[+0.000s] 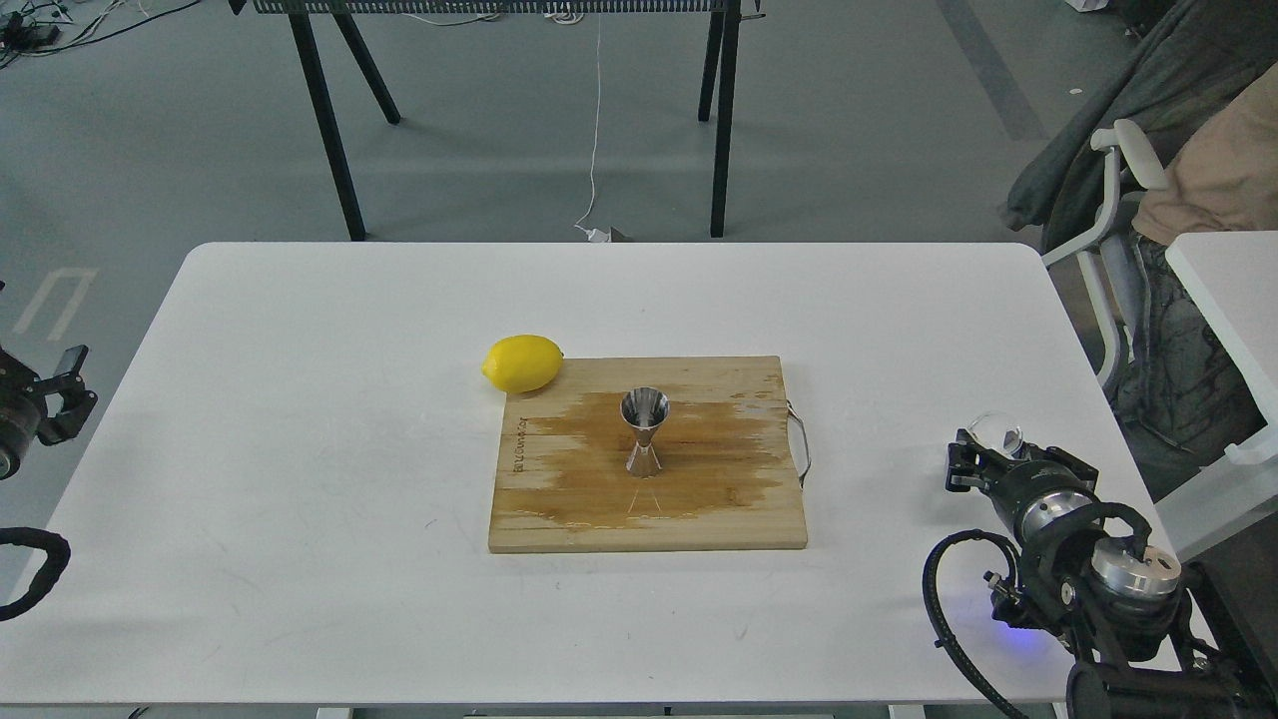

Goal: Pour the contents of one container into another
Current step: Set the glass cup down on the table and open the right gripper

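The clear glass cup (999, 432) is at the table's right edge, held between the fingers of my right gripper (1001, 451), which is shut on it; the cup looks roughly upright and low over the table. The steel hourglass jigger (644, 429) stands upright in the middle of the wooden cutting board (739, 509), far to the left of the cup. A dark wet stain spreads over the board around the jigger. My left gripper (72, 387) hangs open beyond the table's left edge with nothing in it.
A yellow lemon (522, 362) lies on the white table (300, 449) touching the board's back left corner. The board has a metal handle (801, 444) on its right side. A chair with clothes (1148, 200) stands at the right, beside another white table.
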